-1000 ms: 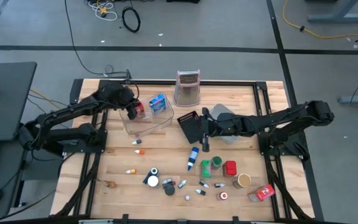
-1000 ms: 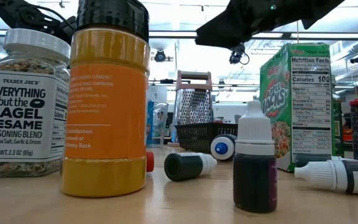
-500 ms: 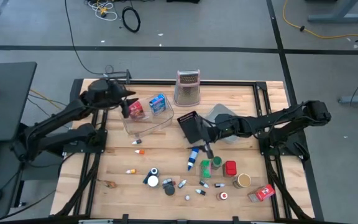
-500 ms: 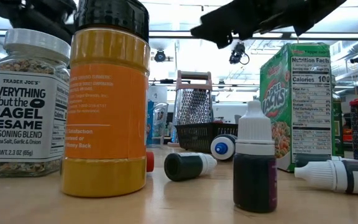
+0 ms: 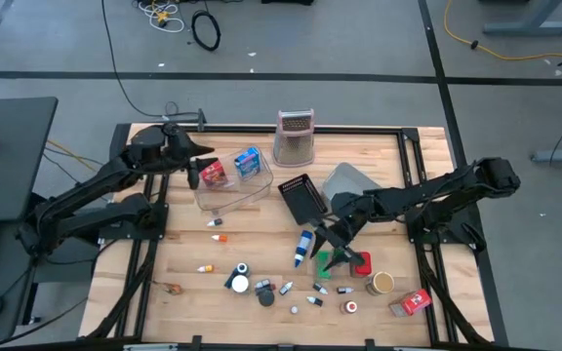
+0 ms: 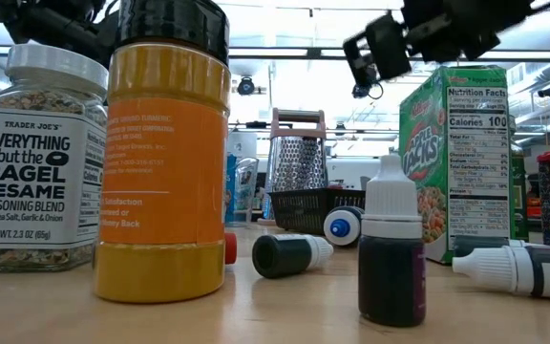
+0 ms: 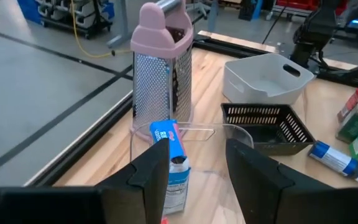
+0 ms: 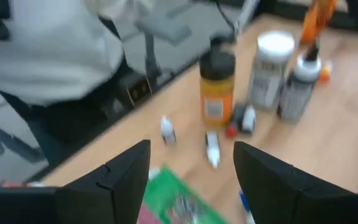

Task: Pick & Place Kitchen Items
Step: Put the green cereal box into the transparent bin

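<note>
While the green can stands upright on the table beside the red can, with the blue-white bottle lying just to its left, my right pincer hangs right over that little cluster, jaws spread and nothing between them. Through my right wrist camera I see a green packet close beneath my fingers, and farther off the orange jar and the small vials scattered on the wood. I judge this as the reach step: I am lining up on a pick and have not closed on anything yet.

Over on the other side, my left pincer hovers at the edge of the clear tray, jaws apart and empty. The blue carton stands in the tray right in front of my fingers, next to a red packet. That looks like a drop-off just finished there.

Next move, as I read it: bring the right pincer straight down so the jaws straddle one can only, because the red can, the green can and the bottle crowd each other and a skewed descent could knock a neighbour over. Then close, lift clear, and carry it past the black basket and the grey bin.
</note>
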